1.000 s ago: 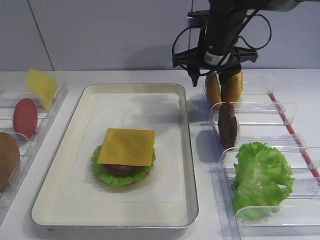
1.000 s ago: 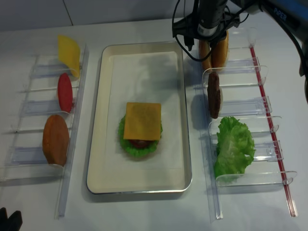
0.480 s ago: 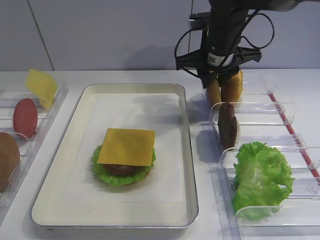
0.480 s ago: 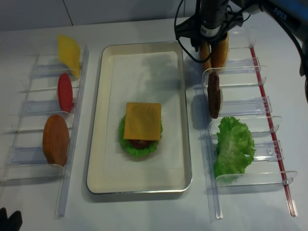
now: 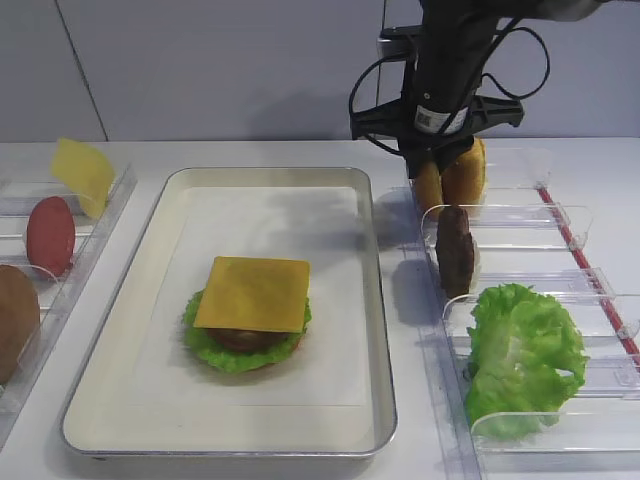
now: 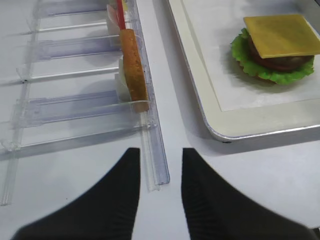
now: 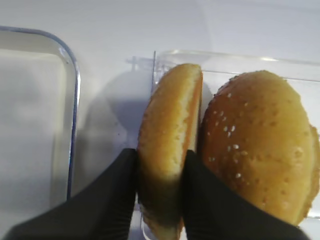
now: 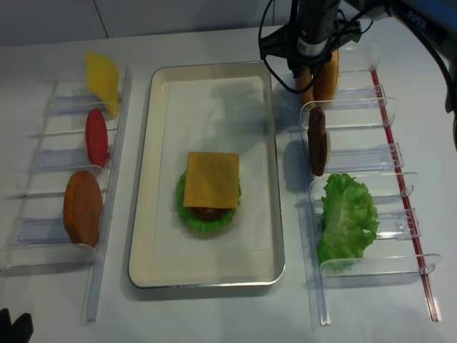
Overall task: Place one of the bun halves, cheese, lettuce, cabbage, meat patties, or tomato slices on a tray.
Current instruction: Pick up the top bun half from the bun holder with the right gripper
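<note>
While black fingers [image 7: 120, 195] pinch it, smooth golden bun half [image 7: 170, 145] stands upright.

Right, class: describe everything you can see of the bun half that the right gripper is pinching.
The bun half is golden-brown with a glossy crust. It stands on edge in the clear bin at the far right of the table, just beyond the tray. The right gripper is shut on its lower part, one black finger on each face. A second, seeded bun stands close against its right side.
</note>
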Motion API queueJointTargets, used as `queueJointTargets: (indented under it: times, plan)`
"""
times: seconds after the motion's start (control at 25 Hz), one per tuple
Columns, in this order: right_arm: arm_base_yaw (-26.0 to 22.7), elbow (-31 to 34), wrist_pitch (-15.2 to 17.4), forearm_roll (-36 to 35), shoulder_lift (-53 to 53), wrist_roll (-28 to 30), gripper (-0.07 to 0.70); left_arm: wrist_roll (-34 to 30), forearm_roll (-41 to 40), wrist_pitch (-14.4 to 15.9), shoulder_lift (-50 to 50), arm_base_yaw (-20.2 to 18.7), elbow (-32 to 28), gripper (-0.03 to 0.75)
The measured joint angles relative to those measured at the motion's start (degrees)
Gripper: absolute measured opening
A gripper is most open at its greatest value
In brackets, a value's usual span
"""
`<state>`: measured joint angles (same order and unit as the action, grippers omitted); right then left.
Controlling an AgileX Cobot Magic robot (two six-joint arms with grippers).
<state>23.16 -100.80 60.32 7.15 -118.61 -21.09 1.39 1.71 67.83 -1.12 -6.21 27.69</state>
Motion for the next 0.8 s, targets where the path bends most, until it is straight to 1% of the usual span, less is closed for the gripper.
queueJointTargets:
  times: [0.4, 0.72, 0.8]
  plan:
    - [0.0, 0.0, 2.8, -1.1, 2.3, 0.0, 0.213, 0.0, 0.0, 0.0, 0.0, 0.0, 0.0, 0.221]
    - [0.0, 0.0, 3.6, -2.1, 4.0, 0.0, 0.213, 0.0, 0.0, 0.0, 0.0, 0.0, 0.0, 0.221]
    - [0.0, -0.6, 4.6, -2.4, 4.1, 0.0, 0.213, 0.0, 0.0, 0.0, 0.0, 0.0, 0.0, 0.221]
